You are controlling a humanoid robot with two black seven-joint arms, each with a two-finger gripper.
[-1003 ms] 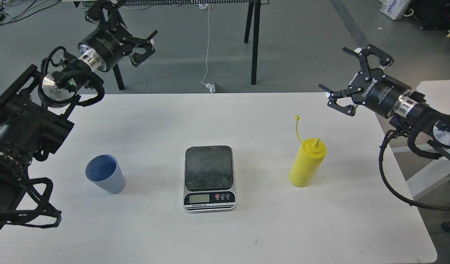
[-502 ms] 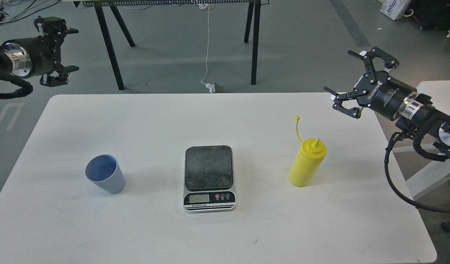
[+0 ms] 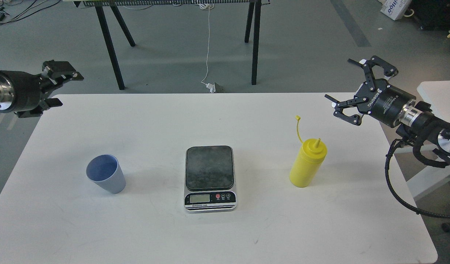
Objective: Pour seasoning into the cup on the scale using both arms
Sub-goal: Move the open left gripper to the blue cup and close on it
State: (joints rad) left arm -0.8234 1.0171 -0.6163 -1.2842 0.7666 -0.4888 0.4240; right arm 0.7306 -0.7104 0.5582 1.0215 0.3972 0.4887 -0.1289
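Three items kept apart on table (image 3: 247,121) | cup (image 3: 106,178) not yet on scale (image 3: 209,178) | seasoning (image 3: 307,162) untouched | right gripper (image 3: 351,91) jaws spread for it | left gripper (image 3: 60,86) jaws spread, nothing held

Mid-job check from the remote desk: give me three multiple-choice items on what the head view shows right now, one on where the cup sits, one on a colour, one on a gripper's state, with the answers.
1. Where is the cup?
A. On the scale's platform
B. On the table, to the left of the scale
C. In the left gripper

2. What colour is the bottle?
A. Red
B. White
C. Yellow

3. How is the right gripper?
A. Open, holding nothing
B. Shut on the bottle
C. Shut on the cup

Answers:
1. B: the cup stands on the white table, apart from the scale, whose dark platform is bare.
2. C: body, nozzle and cap strap are all yellow.
3. A: its fingers are spread wide in the air above the table's right side, clear of the bottle.
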